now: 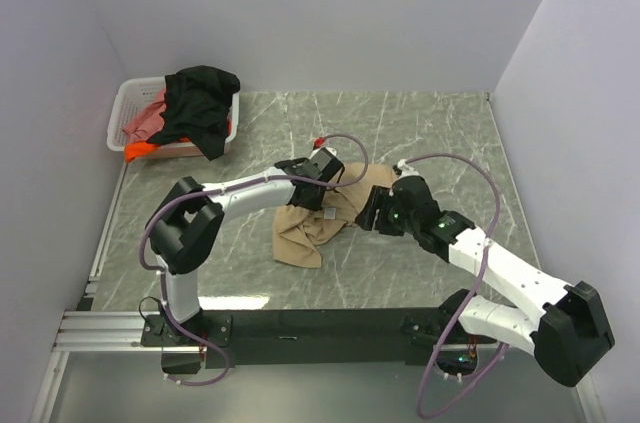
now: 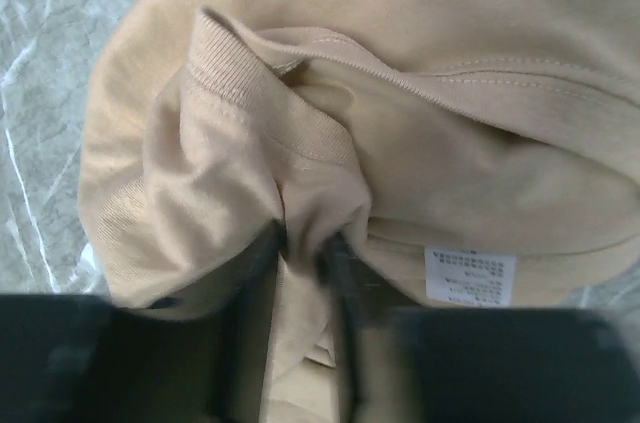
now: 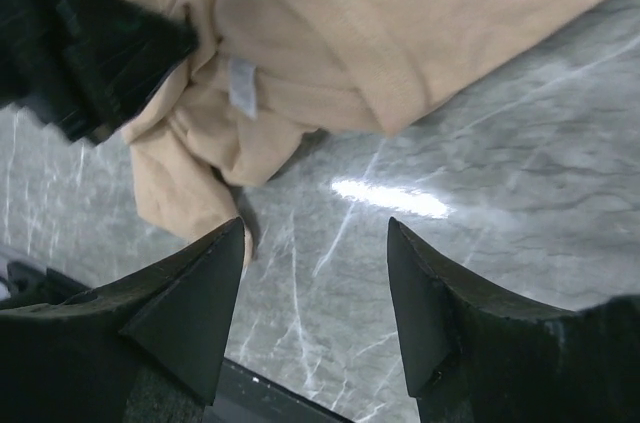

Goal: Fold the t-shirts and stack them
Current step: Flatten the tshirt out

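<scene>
On the table (image 1: pixel 430 133), left claw (image 2: pixel 303 243) tight on tan t-shirt (image 1: pixel 300 238), right claw (image 3: pixel 313 228) agape low beside it.

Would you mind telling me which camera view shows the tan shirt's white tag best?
The left wrist view: the white tag on the tan shirt lies flat and close, its printed lines visible. The right wrist view shows it smaller and blurred; the top view gives only a white speck.

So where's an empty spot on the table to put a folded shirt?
Bare table lies at the far right, between the tan shirt and the back wall, and at the left, between the basket and the left arm. The middle is crowded: that arm and the right arm meet over the tan shirt.
</scene>
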`<state>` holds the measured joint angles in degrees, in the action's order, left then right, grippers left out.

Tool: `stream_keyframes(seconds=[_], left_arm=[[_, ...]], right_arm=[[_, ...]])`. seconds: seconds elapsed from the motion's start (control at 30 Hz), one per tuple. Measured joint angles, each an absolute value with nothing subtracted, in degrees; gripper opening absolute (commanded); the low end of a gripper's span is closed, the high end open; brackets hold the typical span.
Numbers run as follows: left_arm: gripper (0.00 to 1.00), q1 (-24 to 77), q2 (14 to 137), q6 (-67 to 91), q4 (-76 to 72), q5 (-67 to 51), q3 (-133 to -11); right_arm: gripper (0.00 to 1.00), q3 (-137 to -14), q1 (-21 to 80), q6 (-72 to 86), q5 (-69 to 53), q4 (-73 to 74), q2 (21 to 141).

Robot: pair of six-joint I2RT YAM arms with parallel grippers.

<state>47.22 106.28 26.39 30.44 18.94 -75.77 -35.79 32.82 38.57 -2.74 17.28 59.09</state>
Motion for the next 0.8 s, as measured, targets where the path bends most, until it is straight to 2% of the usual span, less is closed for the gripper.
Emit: stream_keyframes(seconds=[0.07, 0.1, 0.3, 0.43, 0.67, 0.8], left_arm=[[0.13, 47.22, 107.26, 25.89, 30.76, 18.94, -76.27], [0.01, 47.22, 107.61, 25.47, 31.09, 18.96, -76.55], [0.01, 46.54, 107.81, 24.71, 33.63, 19.16, -79.11], [0.01, 42.19, 105.38, 26.33, 35.22, 15.59, -80.14], [0.01, 28.82, 95.00, 29.80, 35.31, 7.38, -80.16], [0.01, 26.55, 92.20, 30.81, 35.22, 4.82, -80.14]], right_arm=[[0.65, -35.79, 34.44, 38.30, -2.81, 16.99, 59.37], [0.65, -35.81, 35.51, 38.15, -2.87, 16.84, 59.66], [0.65, -37.65, 45.15, 37.23, -2.20, 15.29, 64.88], [0.64, -39.18, 49.52, 38.30, -2.09, 13.30, 69.73], [0.65, -42.04, 50.26, 39.97, 2.44, 14.20, 73.95], [0.64, -46.52, 49.19, 39.40, 6.70, 16.01, 75.88]])
